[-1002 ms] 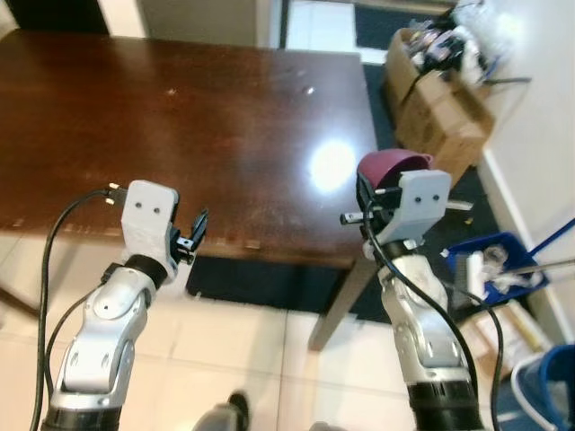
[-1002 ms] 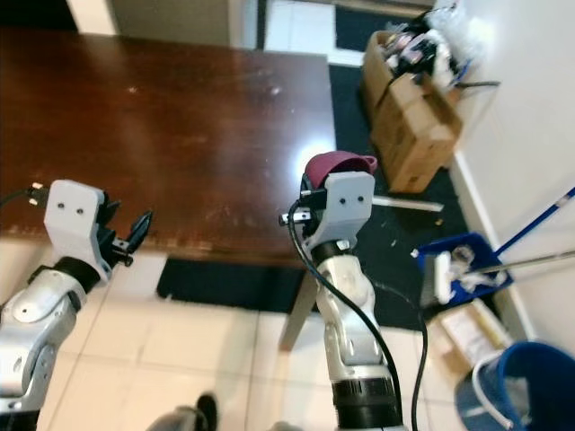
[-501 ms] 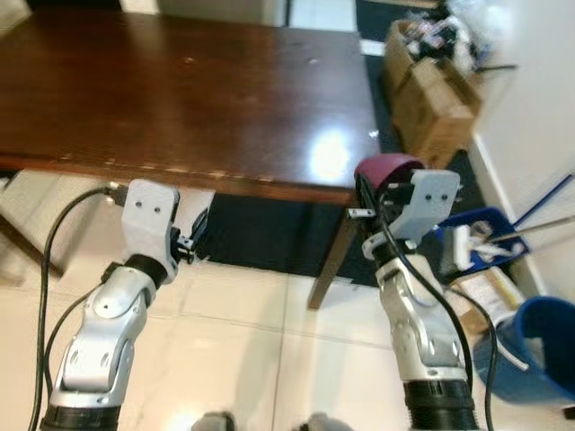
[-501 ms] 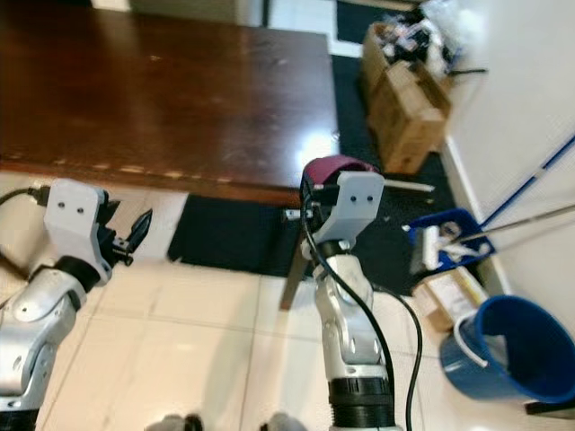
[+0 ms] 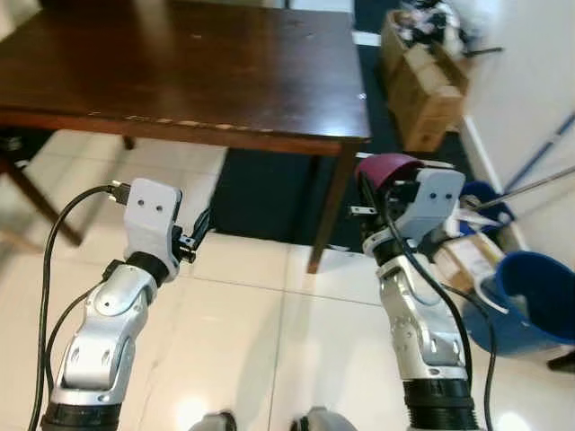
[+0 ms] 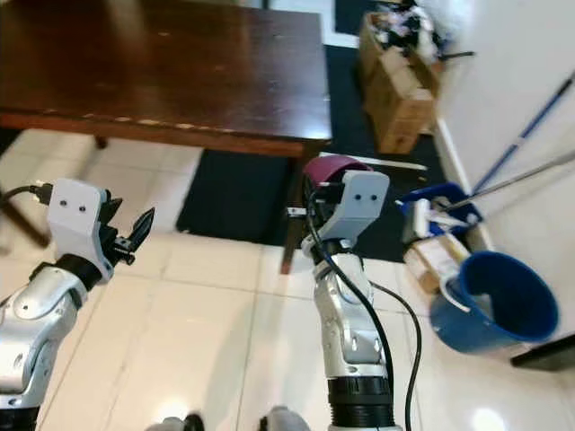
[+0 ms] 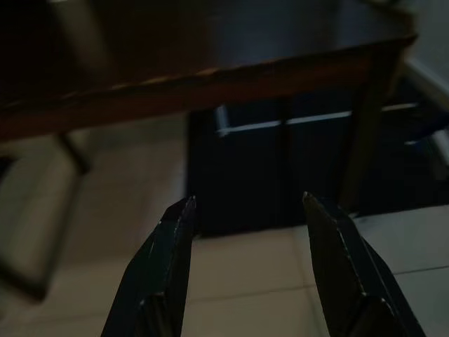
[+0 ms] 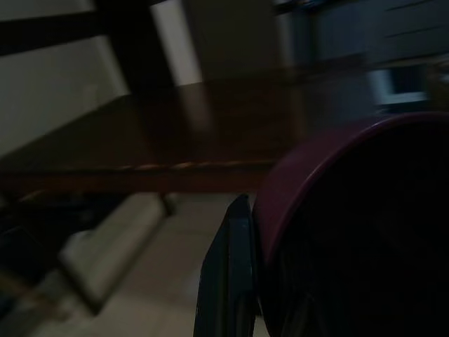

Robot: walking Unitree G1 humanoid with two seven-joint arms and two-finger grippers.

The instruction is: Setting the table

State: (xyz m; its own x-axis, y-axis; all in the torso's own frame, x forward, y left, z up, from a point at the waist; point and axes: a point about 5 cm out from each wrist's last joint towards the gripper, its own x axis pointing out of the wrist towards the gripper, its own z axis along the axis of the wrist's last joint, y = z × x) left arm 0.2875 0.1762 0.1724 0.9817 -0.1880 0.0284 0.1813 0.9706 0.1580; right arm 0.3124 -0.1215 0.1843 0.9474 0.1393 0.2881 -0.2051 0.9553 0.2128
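So we've got the right tool [image 5: 382, 193] gripping a maroon cup [image 5: 388, 168] near the desk [image 5: 189, 72] corner, left tool [image 7: 245, 267] spread wide, empty.

Bare desk [image 5: 207, 67] top ahead offers free room, while boxes [image 5: 422, 76] and a bucket [image 5: 530, 296] crowd the right side.

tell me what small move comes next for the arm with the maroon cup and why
Probably keep backing away from the table first. The right pincer holds the maroon cup out over the tiled floor, short of the table's near edge, so setting it down looks out of reach. The left pincer hangs open with nothing in it.
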